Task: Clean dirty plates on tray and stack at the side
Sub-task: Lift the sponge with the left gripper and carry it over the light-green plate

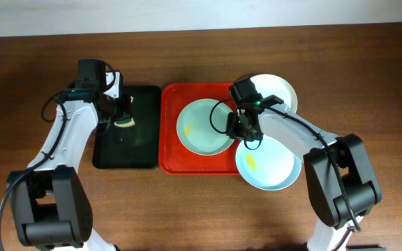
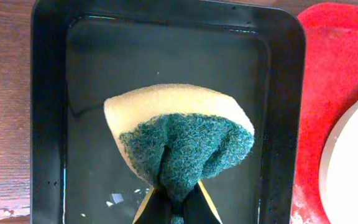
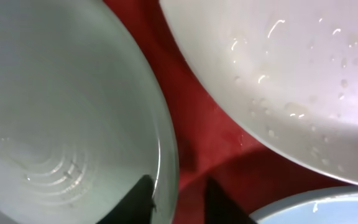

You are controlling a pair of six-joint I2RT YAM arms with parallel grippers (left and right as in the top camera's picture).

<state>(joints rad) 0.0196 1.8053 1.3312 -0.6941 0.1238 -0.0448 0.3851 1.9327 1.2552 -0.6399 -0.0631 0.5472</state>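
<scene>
Sponge (image 2: pixel 178 127) pinched by left jaws (plain in wrist view); right jaws spread astride plate (image 3: pixel 55 93) rim.

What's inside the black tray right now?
In the black tray: a yellow-and-green sponge, pinched by the left gripper, over a wet floor. The floor beneath the sponge is covered.

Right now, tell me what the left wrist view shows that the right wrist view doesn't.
Only the left wrist view: the left gripper shut on a yellow-and-green sponge, over a wet black tray, with wooden table beside it. Only the right wrist view: a wet white plate, the rim of a third plate, and the right gripper open astride the rim of the pale blue plate. Both: the red tray and, most likely, that same pale blue plate, seen in the left view only as a pale edge.
</scene>
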